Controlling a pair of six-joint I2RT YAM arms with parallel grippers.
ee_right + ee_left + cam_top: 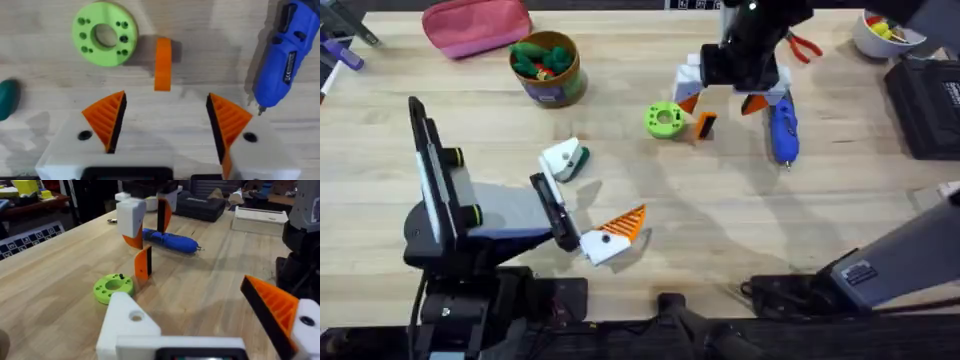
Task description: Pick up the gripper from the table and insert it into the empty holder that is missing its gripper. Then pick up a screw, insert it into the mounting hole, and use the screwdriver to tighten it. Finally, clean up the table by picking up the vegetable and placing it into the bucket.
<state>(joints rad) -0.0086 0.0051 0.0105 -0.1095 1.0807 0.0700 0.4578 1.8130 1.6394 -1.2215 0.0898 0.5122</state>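
From above, on the light wooden desk (620, 280), the right gripper (725, 98) hangs open over the small orange wedge-shaped plastic finger tip (705, 125), which stands beside the bright green ring-shaped disc (664, 120) and near the blue cylindrical powered screwdriver (782, 130). The round yellow-tan bucket (548, 68) sits well apart at the far left. The left gripper (592, 225) rests low, one finger bare; the small dark green toy vegetable (580, 157) lies at that bare white holder block (560, 160). Left wrist view: the holder's flat bare face (131, 322) shows, jaws spread, holding nothing. Right wrist view: the orange tip (163, 64) lies beyond the parted orange pads (106, 117).
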